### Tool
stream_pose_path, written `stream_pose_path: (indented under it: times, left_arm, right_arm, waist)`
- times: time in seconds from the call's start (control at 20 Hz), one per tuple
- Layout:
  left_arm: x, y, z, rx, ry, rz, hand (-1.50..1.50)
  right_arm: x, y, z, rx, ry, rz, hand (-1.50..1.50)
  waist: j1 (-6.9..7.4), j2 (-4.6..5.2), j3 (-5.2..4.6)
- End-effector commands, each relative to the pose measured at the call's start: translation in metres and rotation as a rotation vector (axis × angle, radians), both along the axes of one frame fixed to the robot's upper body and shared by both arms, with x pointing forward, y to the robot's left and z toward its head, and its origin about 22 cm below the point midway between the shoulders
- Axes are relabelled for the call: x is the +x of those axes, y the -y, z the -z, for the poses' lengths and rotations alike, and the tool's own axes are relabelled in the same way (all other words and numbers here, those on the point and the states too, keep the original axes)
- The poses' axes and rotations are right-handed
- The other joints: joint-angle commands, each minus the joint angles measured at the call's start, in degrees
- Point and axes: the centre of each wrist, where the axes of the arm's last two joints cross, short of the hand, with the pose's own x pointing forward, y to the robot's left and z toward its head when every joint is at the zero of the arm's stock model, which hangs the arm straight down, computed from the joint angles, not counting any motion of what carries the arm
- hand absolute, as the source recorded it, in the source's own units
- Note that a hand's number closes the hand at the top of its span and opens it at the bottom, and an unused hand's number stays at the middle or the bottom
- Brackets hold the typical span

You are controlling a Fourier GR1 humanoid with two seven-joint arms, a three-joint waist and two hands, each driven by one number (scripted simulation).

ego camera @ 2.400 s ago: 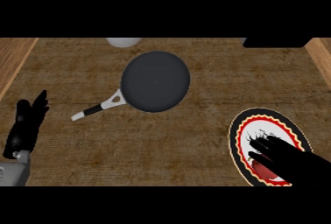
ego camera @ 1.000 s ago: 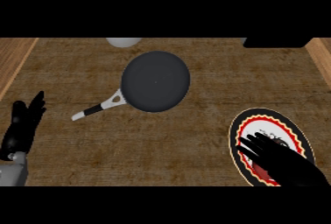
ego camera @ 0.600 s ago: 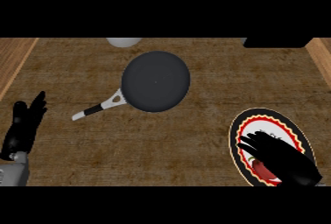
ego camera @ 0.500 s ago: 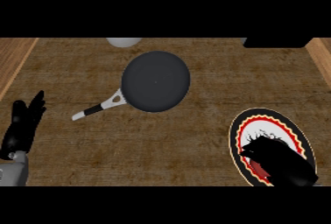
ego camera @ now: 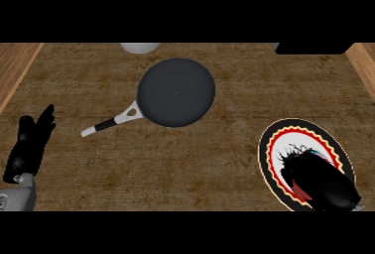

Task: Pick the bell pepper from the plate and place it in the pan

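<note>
Over the patterned plate (ego camera: 273,149), the robot's right hand (ego camera: 322,183) curls its fingers down, covering the bell pepper, of which only a sliver of red (ego camera: 299,189) shows beneath the palm. Well up and to that hand's left lies the dark frying pan (ego camera: 176,92), empty. Near the counter's far left edge, the left hand (ego camera: 31,145) rests with fingers straight.

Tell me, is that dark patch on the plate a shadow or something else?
Head view: the dark mass on the plate is mostly the right hand, curled over a bit of red, likely the pepper; its jagged upper edge is the plate's printed black design.
</note>
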Motion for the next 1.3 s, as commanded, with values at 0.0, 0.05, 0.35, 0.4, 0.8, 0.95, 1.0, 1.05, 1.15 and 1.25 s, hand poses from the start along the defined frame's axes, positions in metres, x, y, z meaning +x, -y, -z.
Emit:
stream_pose_path:
  times: [0.0, 0.05, 0.35, 0.4, 0.8, 0.95, 1.0, 1.05, 1.15, 1.25]
  left_arm:
    - [-0.009, -0.007, 0.008, 0.001, -0.010, -0.029, 0.00]
    - [-0.004, -0.009, -0.001, 0.011, -0.002, -0.031, 0.00]
    - [-0.009, -0.015, 0.002, 0.013, 0.000, -0.080, 0.00]
    - [-0.012, -0.022, -0.002, 0.013, 0.006, -0.060, 0.00]
    - [-0.008, -0.002, 0.008, -0.009, -0.005, -0.002, 0.00]
    - [-0.002, -0.007, 0.002, -0.009, 0.003, 0.010, 0.00]
    - [0.004, -0.010, 0.002, 0.000, 0.007, 0.011, 0.00]
    - [0.008, 0.009, -0.002, -0.007, 0.008, 0.022, 0.00]
    - [0.002, -0.030, -0.012, 0.021, 0.021, 0.018, 0.00]
    - [0.022, 0.014, -0.023, -0.001, 0.018, 0.035, 0.00]
  right_arm:
    - [-0.020, -0.028, 0.025, 0.060, -0.046, 0.321, 1.50]
    - [-0.016, -0.023, 0.023, 0.090, -0.052, 0.468, 1.50]
    - [-0.046, -0.046, 0.034, 0.218, -0.053, 1.039, 1.50]
    - [-0.049, -0.053, 0.027, 0.225, -0.003, 1.092, 1.50]
    - [-0.052, -0.151, -0.062, 0.529, 0.525, 0.972, 1.50]
    - [-0.051, -0.191, -0.077, 0.525, 0.559, 0.977, 1.50]
    - [-0.042, -0.200, -0.081, 0.534, 0.561, 0.978, 1.50]
    - [-0.042, -0.212, -0.073, 0.523, 0.553, 0.981, 1.50]
    - [-0.026, -0.222, -0.090, 0.537, 0.576, 0.999, 1.50]
    - [-0.006, -0.236, -0.079, 0.546, 0.547, 0.996, 1.50]
  waist:
    - [-1.02, -0.17, -0.07]
    - [-1.98, -0.26, -0.10]
    - [-4.57, -0.50, -0.11]
    - [-3.46, -0.71, -0.10]
    - [-0.27, -0.43, -0.14]
    - [0.59, -0.06, -0.10]
    - [0.52, 0.11, -0.07]
    - [0.62, 0.05, -0.02]
    - [0.96, 0.14, -0.04]
    - [1.22, 0.17, 0.02]
